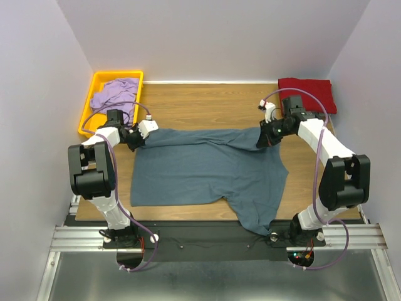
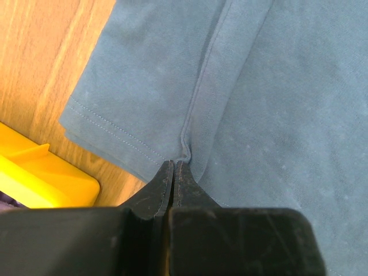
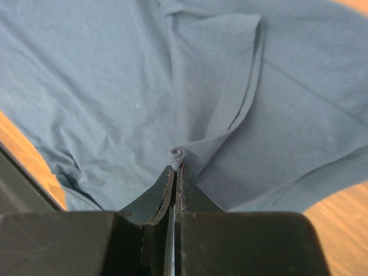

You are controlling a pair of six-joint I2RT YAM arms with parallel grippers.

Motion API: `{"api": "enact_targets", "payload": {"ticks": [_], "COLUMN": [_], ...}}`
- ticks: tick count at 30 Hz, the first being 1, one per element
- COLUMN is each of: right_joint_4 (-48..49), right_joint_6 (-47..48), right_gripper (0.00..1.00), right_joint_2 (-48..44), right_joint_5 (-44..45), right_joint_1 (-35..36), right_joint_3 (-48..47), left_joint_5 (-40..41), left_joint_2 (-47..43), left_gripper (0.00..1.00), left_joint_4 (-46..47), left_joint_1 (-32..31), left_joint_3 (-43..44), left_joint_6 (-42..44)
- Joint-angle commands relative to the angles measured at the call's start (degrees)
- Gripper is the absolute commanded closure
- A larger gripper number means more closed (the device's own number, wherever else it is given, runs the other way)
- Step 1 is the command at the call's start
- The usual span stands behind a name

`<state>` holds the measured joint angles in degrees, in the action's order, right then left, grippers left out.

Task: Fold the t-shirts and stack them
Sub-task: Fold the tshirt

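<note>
Slate blue-grey t-shirt (image 1: pixel 207 169): mid-scene, spread mostly flat with soft creases. Its far edge is drawn into a line between the left gripper (image 2: pixel 173 164) and the right gripper (image 3: pixel 175 168), each clamped on a bunched fold. One flap trails toward the near right.
Dark red t-shirt (image 1: pixel 306 93): far right corner, apparently folded into a compact rectangle.
Pale lavender t-shirt (image 1: pixel 114 94): crumpled inside the yellow tray (image 1: pixel 86 111), far left.

The left arm (image 1: pixel 94 170) and right arm (image 1: pixel 341 179) are made of white links joined by bulky black housings. A pale purple cable (image 1: pixel 130 218) trails along each, behind the fingers. The left fingers (image 2: pixel 156 195) are matte black and scuffed, tapering from a broad scratched block to thin tips. The right fingers (image 3: pixel 152 201) look alike.
</note>
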<state>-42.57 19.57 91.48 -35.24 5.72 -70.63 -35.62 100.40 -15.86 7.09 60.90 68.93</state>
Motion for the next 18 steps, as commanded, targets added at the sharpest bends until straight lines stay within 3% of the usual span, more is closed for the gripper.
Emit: {"api": "enact_targets", "payload": {"ticks": [1,12,13,14,16,17,18], "right_joint_4": [-0.1,-1.7,-1.8,-2.0,-2.7,-2.8,-3.8], "right_joint_6": [0.4,4.9,5.6,6.6,7.9,9.1,9.8], "right_gripper": [0.99,1.00,0.99,0.99,0.90,0.74,0.67], "right_joint_2": [-3.4,-5.7,-5.4,-4.2,-3.3,-3.0,-2.9], "right_joint_5": [2.1,2.7,2.7,3.1,3.2,3.1,2.8], "right_joint_1": [0.3,0.3,0.3,0.4,0.5,0.4,0.6], "right_joint_3": [-5.4,0.1,1.6,2.3,4.0,4.5,5.1], "left_joint_5": [-2.8,-4.0,-3.5,-2.7,-2.0,-1.8,-1.9], "left_joint_2": [-4.3,-4.3,-4.2,-4.2,-4.6,-5.1,-5.5], "left_gripper": [1.00,1.00,0.99,0.91,0.85,0.78,0.73], "left_joint_4": [-1.9,-4.9,-5.0,-5.1,-5.8,-6.5,-7.9], "left_joint_1": [-0.3,0.4,0.5,0.4,0.4,0.4,0.4], "left_joint_3": [3.1,1.7,1.0,0.6,-0.2,-0.4,-0.3], "left_joint_6": [-0.7,5.5,6.3,7.6,8.8,10.4,10.8]}}
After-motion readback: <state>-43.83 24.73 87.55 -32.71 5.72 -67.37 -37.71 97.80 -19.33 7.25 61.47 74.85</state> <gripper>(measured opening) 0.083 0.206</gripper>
